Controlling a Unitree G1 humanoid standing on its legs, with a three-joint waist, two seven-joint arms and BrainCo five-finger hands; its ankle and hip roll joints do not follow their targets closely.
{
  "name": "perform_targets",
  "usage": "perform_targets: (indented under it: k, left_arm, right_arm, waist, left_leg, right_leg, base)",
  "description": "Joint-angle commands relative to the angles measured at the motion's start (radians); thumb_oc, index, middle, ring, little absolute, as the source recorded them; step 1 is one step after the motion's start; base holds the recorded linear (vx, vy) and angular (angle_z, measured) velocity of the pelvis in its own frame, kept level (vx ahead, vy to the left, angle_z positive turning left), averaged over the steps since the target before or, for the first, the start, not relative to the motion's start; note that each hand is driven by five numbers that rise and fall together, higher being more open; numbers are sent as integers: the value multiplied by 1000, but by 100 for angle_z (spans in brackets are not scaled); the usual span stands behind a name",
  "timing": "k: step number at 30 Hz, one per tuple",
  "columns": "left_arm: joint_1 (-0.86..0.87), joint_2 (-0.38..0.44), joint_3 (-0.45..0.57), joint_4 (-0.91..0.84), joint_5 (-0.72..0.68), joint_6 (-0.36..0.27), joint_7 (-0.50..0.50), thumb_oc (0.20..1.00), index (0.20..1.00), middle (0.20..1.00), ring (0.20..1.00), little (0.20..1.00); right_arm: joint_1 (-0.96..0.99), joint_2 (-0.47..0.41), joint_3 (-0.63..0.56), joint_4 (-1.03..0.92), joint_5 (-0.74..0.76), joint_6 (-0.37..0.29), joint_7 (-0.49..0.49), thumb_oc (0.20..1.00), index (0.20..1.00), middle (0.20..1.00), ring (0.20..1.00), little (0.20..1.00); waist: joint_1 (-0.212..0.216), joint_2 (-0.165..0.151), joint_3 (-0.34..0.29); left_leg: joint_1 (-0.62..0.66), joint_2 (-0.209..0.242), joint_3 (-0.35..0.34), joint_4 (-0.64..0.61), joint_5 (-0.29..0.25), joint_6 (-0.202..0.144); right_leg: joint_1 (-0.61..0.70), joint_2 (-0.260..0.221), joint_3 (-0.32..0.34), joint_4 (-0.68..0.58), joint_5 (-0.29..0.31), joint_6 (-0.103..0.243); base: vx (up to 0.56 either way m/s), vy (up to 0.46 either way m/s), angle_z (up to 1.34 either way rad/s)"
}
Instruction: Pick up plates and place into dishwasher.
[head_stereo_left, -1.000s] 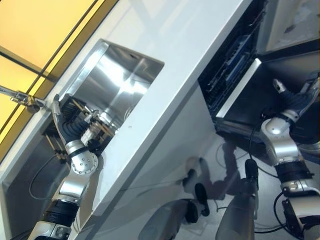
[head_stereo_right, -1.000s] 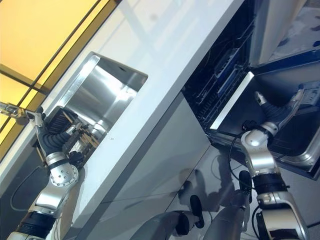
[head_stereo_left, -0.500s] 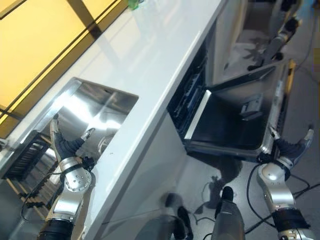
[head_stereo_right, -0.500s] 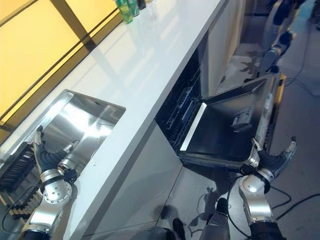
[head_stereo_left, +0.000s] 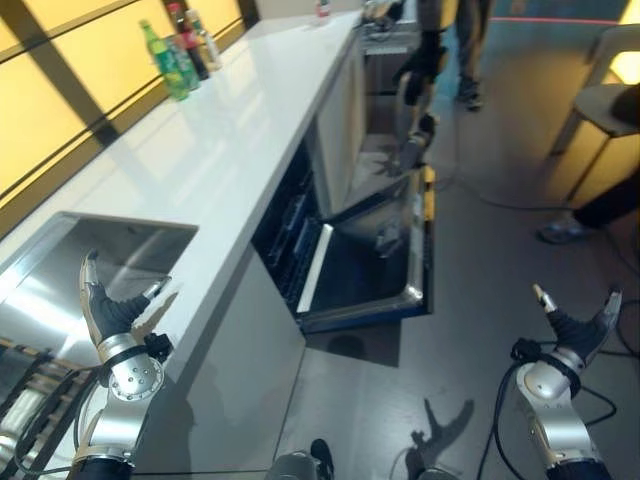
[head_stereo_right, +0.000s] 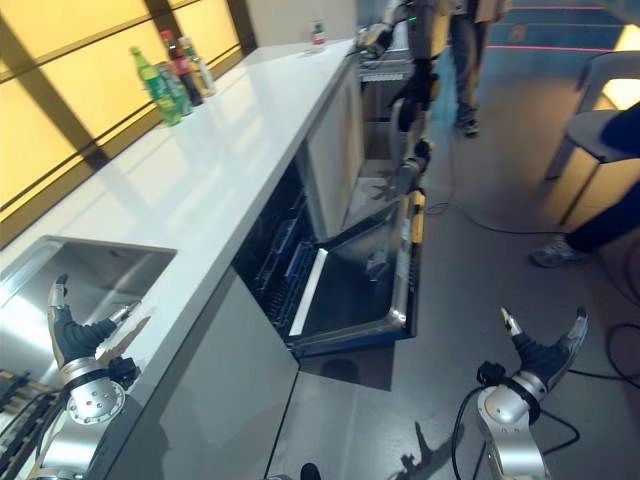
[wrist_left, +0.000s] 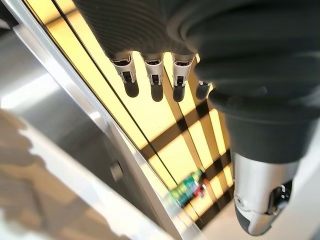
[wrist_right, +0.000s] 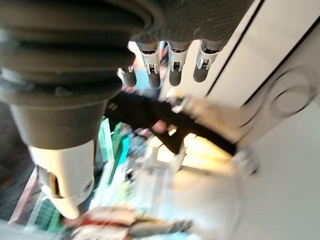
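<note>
We see both the left robot hand (head_stereo_left: 108, 312) and right robot hand (head_stereo_left: 578, 334) released and empty, lower frame, while the dishwasher (head_stereo_left: 372, 262) stands open mid-frame to receive plates.

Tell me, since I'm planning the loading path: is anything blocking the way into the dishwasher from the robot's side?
Nothing visible does. The dishwasher's door is folded down and open, the rack behind it exposed, and the floor before it looks bare. Both hands, left hand by the sink and right hand, are open and hold no plate.
</note>
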Motion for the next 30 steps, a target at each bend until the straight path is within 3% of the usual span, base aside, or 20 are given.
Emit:
perform_targets:
  k: [1,3,6,9,13,19,20,24,30]
  left_arm:
    - [69,3,18,-57,-4,-5,28,1000,1000,1000,1000,1000]
    - [105,-5,34,-68,-21,-9,17,1000,1000,1000,1000,1000]
    - [153,-30,36,-76,-28,-30,5,1000,1000,1000,1000,1000]
    - [165,-49,15,-74,-49,-56,24,1000,1000,1000,1000,1000]
    - [141,-53,-21,-81,-60,-59,34,1000,1000,1000,1000,1000]
    - [135,-49,-35,-97,-63,-55,37,1000,1000,1000,1000,1000]
    - [123,-47,-56,-105,-70,-70,41,1000,1000,1000,1000,1000]
    - [110,-44,-52,-106,-72,-82,20,1000,1000,1000,1000,1000]
    - [96,-16,-43,-120,-63,-109,-23,1000,1000,1000,1000,1000]
  right_arm:
    - [35,12,-66,-44,142,-94,110,1000,1000,1000,1000,1000]
    - [62,16,-75,-19,249,-122,154,1000,1000,1000,1000,1000]
    - [81,26,-79,29,234,-150,143,1000,1000,1000,1000,1000]
    - [45,24,-45,99,351,-183,175,1000,1000,1000,1000,1000]
    - [-26,28,11,185,385,-227,230,1000,1000,1000,1000,1000]
    - [-73,23,52,192,394,-233,261,1000,1000,1000,1000,1000]
    - [-151,35,101,210,437,-275,302,1000,1000,1000,1000,1000]
    - [-226,31,112,249,472,-313,328,1000,1000,1000,1000,1000]
    - [-270,30,91,275,558,-373,379,1000,1000,1000,1000,1000]
  waist:
    - [-49,37,34]
    - [-48,58,51]
    - [-38,77,72]
    - [-28,117,118]
    - [-23,139,171]
    - [-12,157,206]
    - [17,200,267]
    - [45,207,281]
    - [71,234,281]
  left_leg:
    - [-177,-2,46,-101,74,-11]
    - [-204,-5,9,-83,78,-23]
    - [-229,-33,-85,-53,71,-30]
    - [-275,-49,-160,-47,94,-18]
    - [-314,-67,-162,-19,68,-29]
    - [-350,-80,-155,3,65,-26]
    - [-400,-117,-157,47,63,-9]
    - [-490,-162,-161,130,34,19]
    - [-534,-241,-186,184,7,63]
  right_leg:
    - [145,-28,-82,-63,-35,6]
    - [105,-24,-63,-31,-46,-2]
    - [42,-31,-31,24,-60,-10]
    - [-120,-35,8,149,-67,-24]
    - [-238,-63,26,285,-132,-31]
    - [-312,-71,31,364,-153,-37]
    - [-402,-67,26,490,-183,-57]
    - [-512,-90,29,625,-235,-77]
    - [-569,-109,55,808,-274,-89]
  base:
    - [-164,87,-85]
    - [-141,129,-109]
    - [-77,159,-87]
    - [-184,218,-58]
    - [-53,148,-40]
    - [2,83,12]
    - [104,176,4]
    - [117,74,40]
    - [131,15,38]
